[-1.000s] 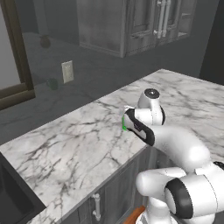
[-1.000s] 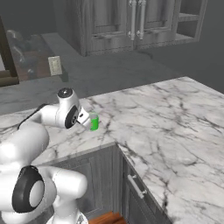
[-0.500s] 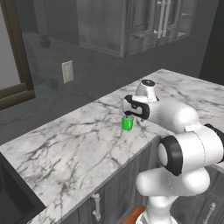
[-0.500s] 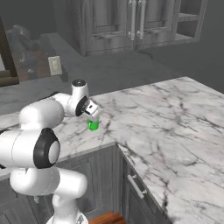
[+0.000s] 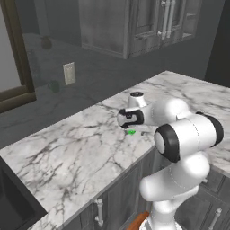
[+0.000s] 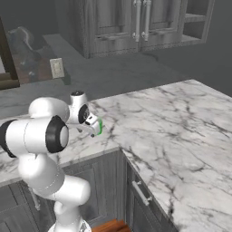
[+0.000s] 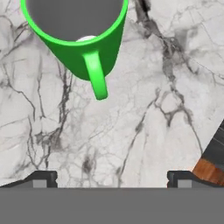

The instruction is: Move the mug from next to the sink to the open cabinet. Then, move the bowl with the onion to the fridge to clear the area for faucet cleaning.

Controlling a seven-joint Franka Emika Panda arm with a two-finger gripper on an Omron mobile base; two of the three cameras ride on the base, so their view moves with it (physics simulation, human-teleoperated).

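The small bright green mug [image 7: 76, 33] stands upright on the white marble counter [image 7: 144, 109], with its handle [image 7: 97, 76] turned towards the hand. My gripper [image 7: 111, 180] hovers over the counter just short of the handle. It is open, its two dark tips wide apart, and nothing is between them. From the base views the hand covers most of the mug [image 5: 130, 132], and only a green sliver [image 6: 99, 126] shows beside the gripper [image 6: 94, 125]. The black sink [image 5: 11, 202] lies at the counter's far left.
Dark grey wall cabinets [image 5: 134, 27] hang behind the counter, with an open shelf section [image 6: 195, 20] at their right end. A wall socket [image 5: 68, 74] sits on the backsplash. Grey base cabinets with bar handles [image 6: 140, 192] lie below the counter edge.
The arm's big joints have swung upright in front of the base, and the hand has turned over the mug. The mug stays where it was on the counter.
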